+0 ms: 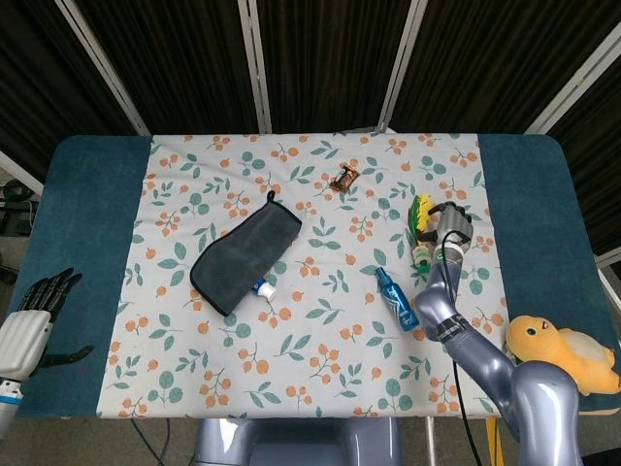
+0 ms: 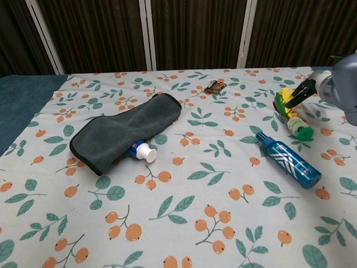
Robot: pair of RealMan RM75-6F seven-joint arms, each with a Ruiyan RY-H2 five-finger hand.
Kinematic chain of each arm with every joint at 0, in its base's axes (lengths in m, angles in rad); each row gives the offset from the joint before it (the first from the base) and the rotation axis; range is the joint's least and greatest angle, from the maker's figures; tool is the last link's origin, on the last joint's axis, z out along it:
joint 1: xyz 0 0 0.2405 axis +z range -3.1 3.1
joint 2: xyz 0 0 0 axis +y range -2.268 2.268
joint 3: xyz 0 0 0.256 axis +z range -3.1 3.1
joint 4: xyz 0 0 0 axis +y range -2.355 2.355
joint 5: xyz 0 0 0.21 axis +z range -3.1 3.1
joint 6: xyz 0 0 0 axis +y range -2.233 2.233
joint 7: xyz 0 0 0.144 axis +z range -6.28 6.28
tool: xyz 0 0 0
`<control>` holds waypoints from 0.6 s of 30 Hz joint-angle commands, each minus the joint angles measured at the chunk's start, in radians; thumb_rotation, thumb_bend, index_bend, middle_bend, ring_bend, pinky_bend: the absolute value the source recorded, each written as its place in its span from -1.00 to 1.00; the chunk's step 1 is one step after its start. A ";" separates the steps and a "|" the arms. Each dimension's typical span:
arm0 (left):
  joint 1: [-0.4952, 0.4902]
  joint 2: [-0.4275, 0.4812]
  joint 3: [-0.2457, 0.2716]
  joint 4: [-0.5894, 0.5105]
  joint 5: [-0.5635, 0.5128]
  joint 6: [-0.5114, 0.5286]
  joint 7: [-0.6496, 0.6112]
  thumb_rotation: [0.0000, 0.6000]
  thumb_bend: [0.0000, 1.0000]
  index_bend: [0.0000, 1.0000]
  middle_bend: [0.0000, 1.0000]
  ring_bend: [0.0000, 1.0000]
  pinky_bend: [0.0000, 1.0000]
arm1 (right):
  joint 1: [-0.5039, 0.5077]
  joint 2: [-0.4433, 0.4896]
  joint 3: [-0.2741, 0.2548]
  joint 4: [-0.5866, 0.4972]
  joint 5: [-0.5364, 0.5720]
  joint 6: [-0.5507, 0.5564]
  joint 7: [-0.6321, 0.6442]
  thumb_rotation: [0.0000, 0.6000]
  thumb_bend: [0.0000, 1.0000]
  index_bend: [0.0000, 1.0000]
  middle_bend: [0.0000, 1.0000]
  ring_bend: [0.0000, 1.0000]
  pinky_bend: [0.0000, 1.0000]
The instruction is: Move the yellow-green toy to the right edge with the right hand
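The yellow-green plastic toy (image 2: 291, 113) is touched by the dark fingertips (image 2: 297, 96) of the right hand (image 1: 451, 233); whether it is gripped cannot be told.

The left hand (image 1: 37, 311) is held with fingers apart, holding nothing.

Illumination is bright, even and overhead. Shadows are short and soft, visible under the grey towel (image 2: 125, 131) and blue bottle (image 2: 288, 159). The backdrop stays dark. Both views are sharp, without glare; the head view bends slightly at its edges.

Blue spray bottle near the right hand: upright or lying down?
Lying down. The blue spray bottle rests on its side on the floral tablecloth, its length flat along it in both views.
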 commanded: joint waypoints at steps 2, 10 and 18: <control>0.000 0.000 0.000 -0.001 0.000 0.000 0.000 0.99 -0.70 -1.00 -1.00 -1.00 -1.00 | 0.012 -0.017 0.006 0.001 -0.007 0.006 0.005 1.00 -0.55 -0.23 -0.77 -1.00 -1.00; 0.002 0.003 0.001 0.000 0.004 0.004 -0.009 0.99 -0.70 -1.00 -1.00 -1.00 -1.00 | 0.008 -0.047 -0.034 0.028 -0.093 0.039 0.013 1.00 -0.55 -0.25 -0.77 -1.00 -1.00; 0.001 0.003 0.001 -0.002 0.004 0.002 -0.013 0.99 -0.69 -1.00 -1.00 -1.00 -1.00 | 0.004 -0.092 -0.070 0.086 -0.192 0.064 0.039 1.00 -0.56 -0.16 -0.66 -1.00 -1.00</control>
